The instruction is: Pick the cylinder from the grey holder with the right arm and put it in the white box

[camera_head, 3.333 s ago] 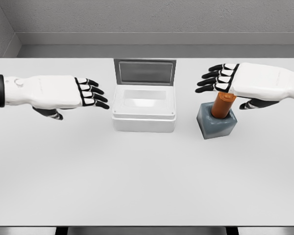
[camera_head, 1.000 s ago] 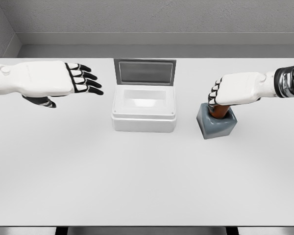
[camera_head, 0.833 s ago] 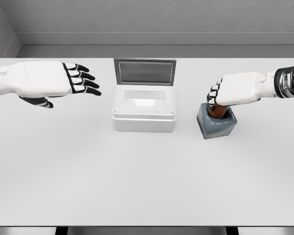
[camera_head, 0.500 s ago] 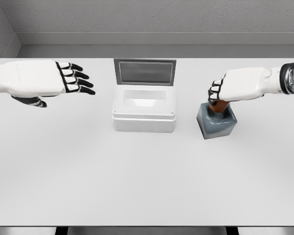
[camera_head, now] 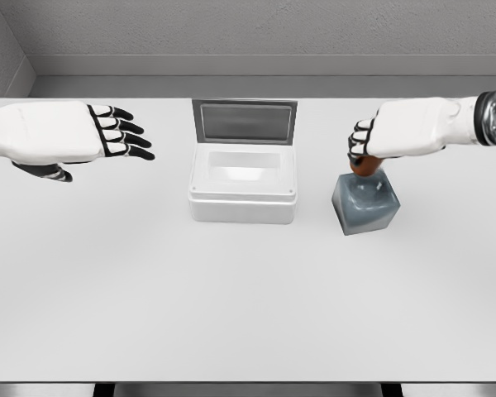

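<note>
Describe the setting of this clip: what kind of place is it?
Most likely a simulated tabletop test cell, not a real room: a plain white table against bare grey walls, with only a white box, lid open, and a grey holder on it. The right hand grips an orange cylinder; the left hand hovers open.

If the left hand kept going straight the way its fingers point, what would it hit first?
Probably the raised lid of the white box. The left hand points right and slightly toward the camera. Height is unclear from this view, so it might pass above the box instead.
</note>
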Motion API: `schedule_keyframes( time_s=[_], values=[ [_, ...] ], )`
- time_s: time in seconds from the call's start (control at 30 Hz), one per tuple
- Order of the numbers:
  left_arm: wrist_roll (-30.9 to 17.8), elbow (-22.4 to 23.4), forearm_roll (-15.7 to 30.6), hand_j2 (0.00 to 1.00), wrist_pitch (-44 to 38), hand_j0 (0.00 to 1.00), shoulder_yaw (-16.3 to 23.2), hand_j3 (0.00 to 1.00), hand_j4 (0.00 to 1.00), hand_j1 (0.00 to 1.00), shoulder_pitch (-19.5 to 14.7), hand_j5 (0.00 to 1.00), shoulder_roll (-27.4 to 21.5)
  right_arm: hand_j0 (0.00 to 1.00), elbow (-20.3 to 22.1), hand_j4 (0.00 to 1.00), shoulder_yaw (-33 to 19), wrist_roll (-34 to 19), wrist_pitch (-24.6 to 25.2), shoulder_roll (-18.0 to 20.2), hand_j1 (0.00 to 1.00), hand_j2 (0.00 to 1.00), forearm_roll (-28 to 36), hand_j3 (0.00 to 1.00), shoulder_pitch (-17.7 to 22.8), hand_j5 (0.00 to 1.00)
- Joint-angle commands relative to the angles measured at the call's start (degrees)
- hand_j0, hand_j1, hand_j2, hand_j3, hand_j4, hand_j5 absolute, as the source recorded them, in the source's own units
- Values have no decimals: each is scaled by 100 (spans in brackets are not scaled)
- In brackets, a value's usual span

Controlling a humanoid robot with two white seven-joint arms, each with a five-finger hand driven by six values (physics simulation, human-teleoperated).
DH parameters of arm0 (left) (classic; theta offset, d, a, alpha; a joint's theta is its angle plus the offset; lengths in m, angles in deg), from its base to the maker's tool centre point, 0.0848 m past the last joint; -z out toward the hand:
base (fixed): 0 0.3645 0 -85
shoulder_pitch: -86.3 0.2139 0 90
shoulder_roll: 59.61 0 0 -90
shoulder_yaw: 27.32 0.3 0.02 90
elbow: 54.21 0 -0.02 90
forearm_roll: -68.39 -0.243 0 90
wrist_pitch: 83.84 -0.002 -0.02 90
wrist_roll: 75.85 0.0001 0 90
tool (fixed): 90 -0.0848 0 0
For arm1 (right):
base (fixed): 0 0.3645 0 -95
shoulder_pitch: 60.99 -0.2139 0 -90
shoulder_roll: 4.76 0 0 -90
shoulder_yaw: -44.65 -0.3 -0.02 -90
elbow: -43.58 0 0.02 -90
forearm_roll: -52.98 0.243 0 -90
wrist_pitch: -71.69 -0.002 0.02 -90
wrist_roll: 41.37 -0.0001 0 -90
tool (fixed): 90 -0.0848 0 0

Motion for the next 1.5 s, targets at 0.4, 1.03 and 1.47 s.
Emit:
schedule_keyframes(
  time_s=[0.4,1.03,1.47],
  values=[
    [2,10,31,100,-15,100,-12,100,100,100,-9,100,-53,37,0,37,68,-3,15,-588,37,37,-78,37,-246,37],
    [2,1,58,100,-15,100,-39,100,100,100,44,100,-44,37,-343,37,200,-3,15,-1528,37,37,-482,37,-431,37],
    [2,10,260,100,-15,100,-83,100,100,100,88,100,-211,37,-563,37,490,-3,15,-1915,37,37,-491,37,-615,37]
  ],
)
